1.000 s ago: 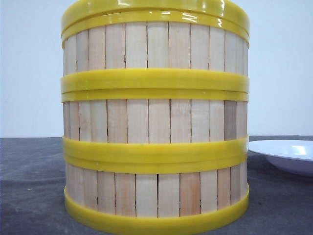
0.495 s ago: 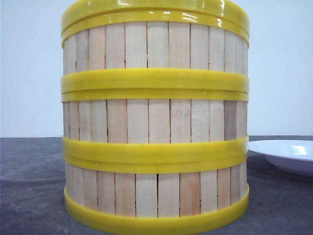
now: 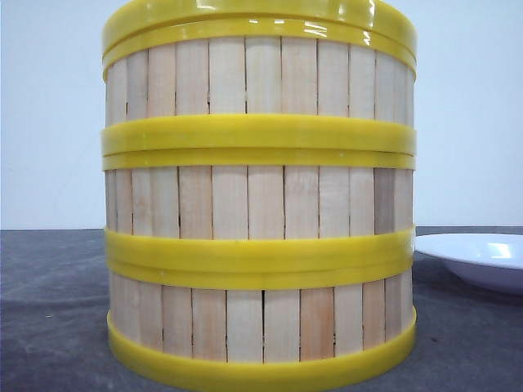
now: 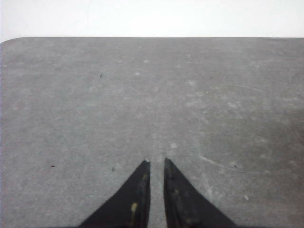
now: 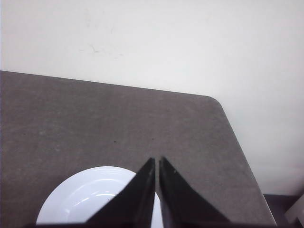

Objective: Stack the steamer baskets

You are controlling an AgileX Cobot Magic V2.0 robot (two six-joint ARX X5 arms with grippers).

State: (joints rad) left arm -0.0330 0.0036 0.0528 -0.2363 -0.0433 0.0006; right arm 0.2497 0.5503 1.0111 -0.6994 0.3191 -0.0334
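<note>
Three steamer baskets stand stacked in one column close to the front camera: the bottom basket (image 3: pixel 261 322), the middle basket (image 3: pixel 261 200) and the top basket (image 3: pixel 261 77), their yellow rims lined up. A doubled yellow band (image 3: pixel 261 20) caps the stack; its top is cut off by the frame. Neither gripper shows in the front view. My left gripper (image 4: pixel 156 161) is shut over bare grey table (image 4: pixel 152 95), nothing between its fingers. My right gripper (image 5: pixel 157 159) is shut above the edge of a white plate (image 5: pixel 85 194), holding nothing.
The white plate (image 3: pixel 482 257) sits on the dark grey table (image 3: pixel 49 310) to the right of the stack. In the right wrist view the table's rounded far corner (image 5: pixel 213 102) and its side edge are close by. A white wall stands behind.
</note>
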